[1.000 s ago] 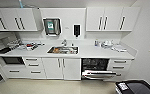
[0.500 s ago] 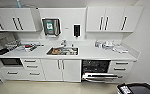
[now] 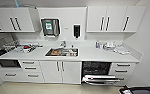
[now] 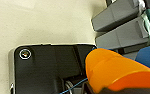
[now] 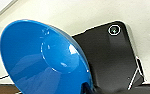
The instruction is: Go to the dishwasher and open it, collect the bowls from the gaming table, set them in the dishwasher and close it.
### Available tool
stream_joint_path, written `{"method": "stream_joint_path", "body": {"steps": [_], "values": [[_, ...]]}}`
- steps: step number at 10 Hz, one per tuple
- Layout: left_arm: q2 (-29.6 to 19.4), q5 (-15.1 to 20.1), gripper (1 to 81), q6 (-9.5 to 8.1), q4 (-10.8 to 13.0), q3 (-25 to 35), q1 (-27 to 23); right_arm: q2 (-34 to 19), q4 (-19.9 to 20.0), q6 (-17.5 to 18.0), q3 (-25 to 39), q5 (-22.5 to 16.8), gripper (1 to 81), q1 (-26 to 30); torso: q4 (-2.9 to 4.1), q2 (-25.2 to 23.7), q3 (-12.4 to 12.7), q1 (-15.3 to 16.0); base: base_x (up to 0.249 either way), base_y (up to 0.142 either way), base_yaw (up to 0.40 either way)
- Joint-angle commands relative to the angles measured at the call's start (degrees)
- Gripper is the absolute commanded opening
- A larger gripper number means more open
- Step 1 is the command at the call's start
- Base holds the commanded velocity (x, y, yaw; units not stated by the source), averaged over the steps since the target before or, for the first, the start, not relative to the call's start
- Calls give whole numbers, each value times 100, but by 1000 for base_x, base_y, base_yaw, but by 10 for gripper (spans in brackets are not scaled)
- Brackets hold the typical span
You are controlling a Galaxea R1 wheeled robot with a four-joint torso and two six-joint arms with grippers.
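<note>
Orange bowl (image 4: 116, 71) carried at left gripper, blue bowl (image 5: 44, 58) at right gripper, finger state on either cannot be told; dishwasher (image 3: 101, 72) ahead of both, door dropped open, slightly nearer the right arm.

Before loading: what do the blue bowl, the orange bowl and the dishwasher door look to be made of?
Blue bowl: glossy, probably plastic or glazed ceramic; sharp white highlights on a smooth, even surface. Orange bowl: smooth and duller, likely plastic; soft sheen with no sharp glints. Dishwasher: the door hangs open, its edge looks like brushed metal, grey with bright streaks, probably stainless steel.
</note>
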Motion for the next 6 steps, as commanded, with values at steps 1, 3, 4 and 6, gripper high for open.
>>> {"method": "stream_joint_path", "body": {"steps": [1,3,4,6], "values": [[-191,141,10,3,30,138,-296,-154,-102,-25,131,-212,10,224,0,0,0,0,114,0,0],[-191,140,10,12,30,147,-296,-154,-102,-25,131,-212,10,223,0,0,0,0,113,0,0],[-191,140,10,3,30,147,-296,-154,-102,-25,122,-212,10,215,0,0,0,0,113,0,0],[-191,149,10,12,30,147,-296,-145,-102,-25,122,-212,10,214,0,0,0,0,114,0,0]]}}
